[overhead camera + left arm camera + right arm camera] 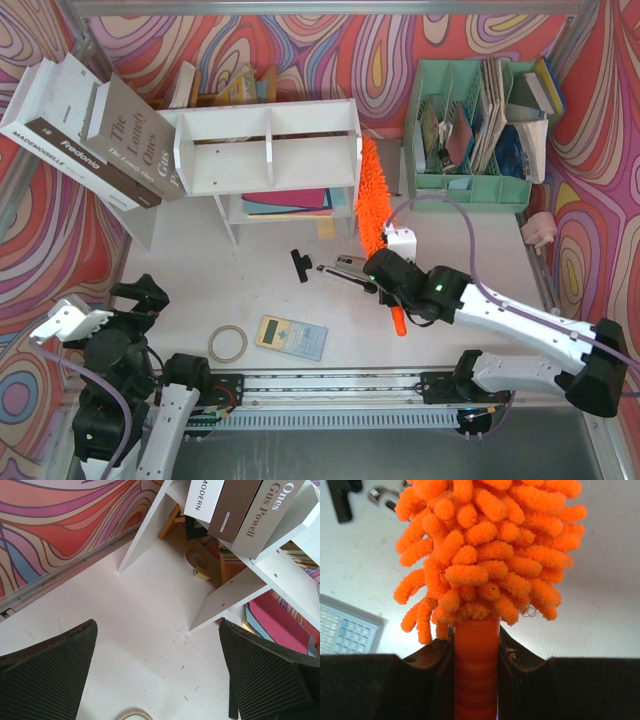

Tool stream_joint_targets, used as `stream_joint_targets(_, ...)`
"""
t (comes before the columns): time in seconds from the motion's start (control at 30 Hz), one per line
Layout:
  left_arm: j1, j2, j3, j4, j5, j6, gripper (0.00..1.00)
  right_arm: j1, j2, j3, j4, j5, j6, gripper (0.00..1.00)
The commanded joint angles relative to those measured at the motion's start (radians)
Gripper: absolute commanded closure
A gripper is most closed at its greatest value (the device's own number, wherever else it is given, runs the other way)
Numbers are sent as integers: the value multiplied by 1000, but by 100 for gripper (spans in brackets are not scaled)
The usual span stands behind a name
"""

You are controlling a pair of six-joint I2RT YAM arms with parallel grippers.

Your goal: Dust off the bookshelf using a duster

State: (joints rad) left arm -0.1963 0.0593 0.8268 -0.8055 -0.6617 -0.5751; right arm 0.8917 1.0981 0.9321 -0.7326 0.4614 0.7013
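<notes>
The white bookshelf (268, 150) stands at the back centre, with large books leaning on its left end. The fluffy orange duster (371, 196) rises beside the shelf's right end; its head fills the right wrist view (485, 555). My right gripper (388, 272) is shut on the duster's orange handle (476, 670), whose tip pokes out below (398, 322). I cannot tell whether the fluffy head touches the shelf side. My left gripper (70, 322) hangs open at the near left, its fingers (45, 670) wide apart over bare table, the bookshelf's foot (225, 600) ahead.
A mint-green file organizer (480, 120) stands at the back right. A stapler (345, 268) and a black part (300, 265) lie in front of the shelf. A tape ring (227, 343) and a calculator (290, 336) sit near the front rail.
</notes>
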Motion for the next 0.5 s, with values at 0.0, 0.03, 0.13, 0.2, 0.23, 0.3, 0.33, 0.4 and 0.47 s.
stream_joint_targets(0.0, 4, 3, -11, 22, 6, 15, 1, 4, 35, -82, 132, -33, 43, 100)
stream_joint_targets(0.03, 5, 3, -11, 22, 5, 15, 1, 4, 48, -104, 156, -46, 45, 100)
stream_joint_targets(0.13, 5, 2, -11, 22, 6, 15, 1, 3, 82, -153, 196, -59, 56, 100)
stream_joint_targets(0.2, 5, 2, -12, 22, 10, 16, 1, 4, 102, -157, 196, -53, 54, 100)
stream_joint_targets(0.23, 5, 3, -13, 23, 13, 17, 2, 3, 106, -147, 189, -45, 46, 100)
stream_joint_targets(0.3, 5, 14, -14, 26, 21, 19, 2, 1, 93, -97, 124, 12, 34, 100)
stream_joint_targets(0.33, 5, 20, -15, 28, 28, 20, 1, 2, 80, -55, 93, 43, 19, 100)
stream_joint_targets(0.4, 5, 33, -15, 37, 43, 25, 1, -1, 45, 3, 47, 95, -12, 100)
stream_joint_targets(0.47, 5, 49, -15, 44, 60, 29, 1, -4, 4, 50, 16, 127, -36, 100)
